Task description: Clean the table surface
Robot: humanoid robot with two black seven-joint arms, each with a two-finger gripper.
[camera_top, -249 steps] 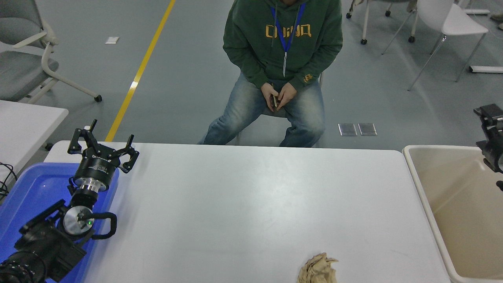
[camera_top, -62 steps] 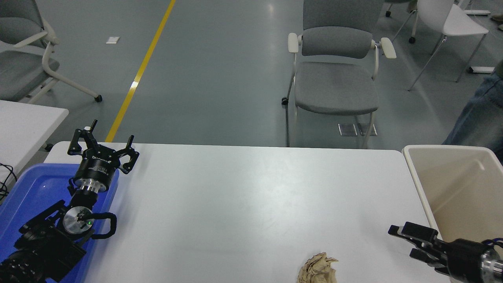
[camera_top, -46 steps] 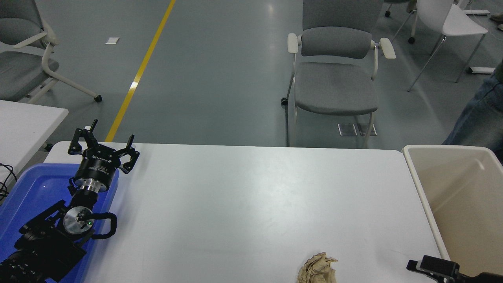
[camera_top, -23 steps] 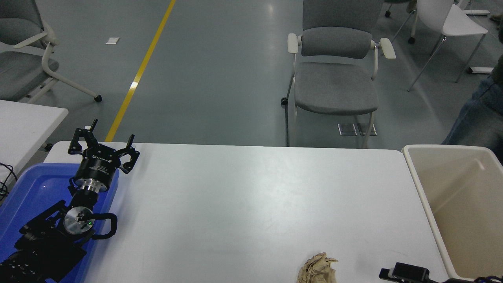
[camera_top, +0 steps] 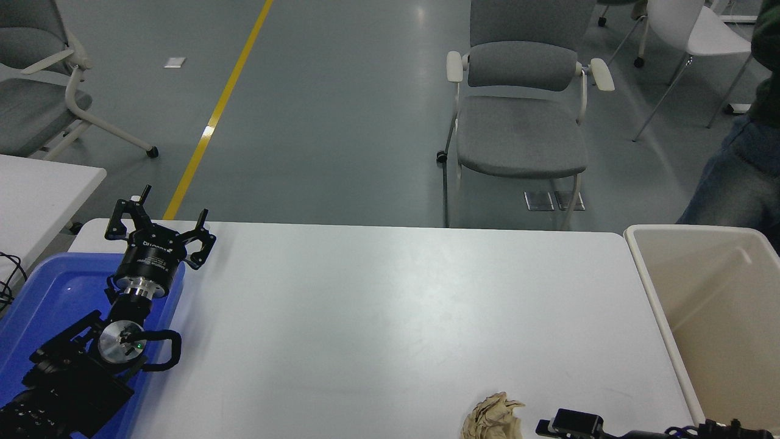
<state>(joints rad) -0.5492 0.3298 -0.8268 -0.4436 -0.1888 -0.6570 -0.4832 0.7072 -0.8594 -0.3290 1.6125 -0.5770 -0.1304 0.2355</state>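
Note:
The table surface (camera_top: 378, 305) is a wide white top filling the middle of the head view. A crumpled beige cloth (camera_top: 492, 417) lies on it at the near edge, right of centre. My right gripper (camera_top: 569, 423) pokes in low at the bottom edge, just right of the cloth and apart from it; most of it is cut off by the frame. My left gripper (camera_top: 159, 230) is parked open at the far left, above the blue tray (camera_top: 42, 292), holding nothing.
A beige plastic bin (camera_top: 707, 305) stands against the table's right end. A grey chair (camera_top: 521, 116) faces the far side. A person's legs (camera_top: 740, 177) are at the right edge. A smaller white table (camera_top: 36, 189) is at the left.
The seated person left the chair and now stands at the right edge. My right arm came down from above the bin and slid left along the near edge toward the cloth.

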